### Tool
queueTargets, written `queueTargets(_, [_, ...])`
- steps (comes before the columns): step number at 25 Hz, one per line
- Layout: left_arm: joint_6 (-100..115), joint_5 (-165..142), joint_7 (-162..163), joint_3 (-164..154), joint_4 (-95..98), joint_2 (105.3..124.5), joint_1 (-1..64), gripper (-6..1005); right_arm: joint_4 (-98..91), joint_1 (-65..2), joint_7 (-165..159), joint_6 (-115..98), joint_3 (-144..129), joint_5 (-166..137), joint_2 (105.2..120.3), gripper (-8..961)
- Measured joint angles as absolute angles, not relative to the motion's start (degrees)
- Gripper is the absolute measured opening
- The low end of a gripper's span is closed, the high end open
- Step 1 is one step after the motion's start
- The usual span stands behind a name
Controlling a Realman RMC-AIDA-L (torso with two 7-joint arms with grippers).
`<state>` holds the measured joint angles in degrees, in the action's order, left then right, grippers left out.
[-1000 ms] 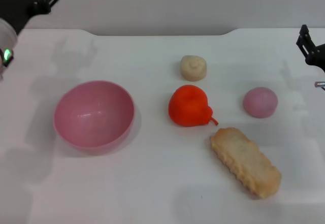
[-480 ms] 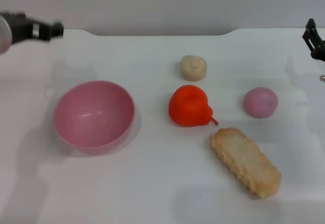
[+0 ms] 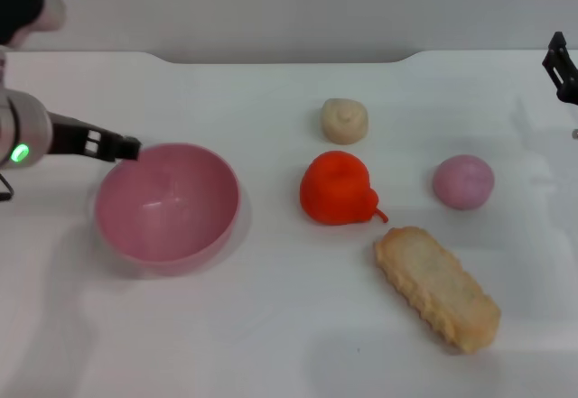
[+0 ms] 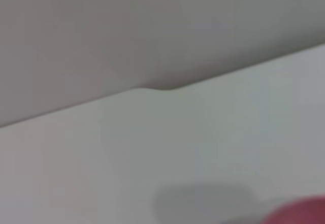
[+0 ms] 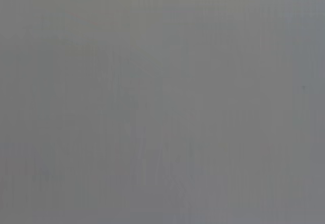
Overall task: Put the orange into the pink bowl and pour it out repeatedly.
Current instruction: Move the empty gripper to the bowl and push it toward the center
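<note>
left gripper (image 3: 126, 148): at the bowl (image 3: 167, 201) rim, can't tell its state
right gripper (image 3: 562, 69): parked far right, can't tell either
orange (image 3: 337, 188): on the table, well apart from the bowl

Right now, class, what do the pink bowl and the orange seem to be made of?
The pink bowl: likely smooth, glossy plastic, since faint highlights show on its inner wall. The orange: probably soft matte toy material, lumpy and creased with no shine, though the exact stuff is unclear.

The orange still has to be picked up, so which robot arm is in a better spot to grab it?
Probably right. The left gripper sits at the pink bowl; the orange lies toward the right gripper, which hangs free.
</note>
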<state>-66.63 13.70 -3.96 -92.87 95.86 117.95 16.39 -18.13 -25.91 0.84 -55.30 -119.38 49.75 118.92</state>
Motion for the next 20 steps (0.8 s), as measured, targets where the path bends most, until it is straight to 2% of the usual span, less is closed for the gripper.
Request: queueTargets(20, [-68.51, 13.93, -3.13, -95.58, 87.13, 118.3, 19.63, 795, -18.21, -25.96, 0.95, -55.28, -119.26, 49.28, 118.91, 800])
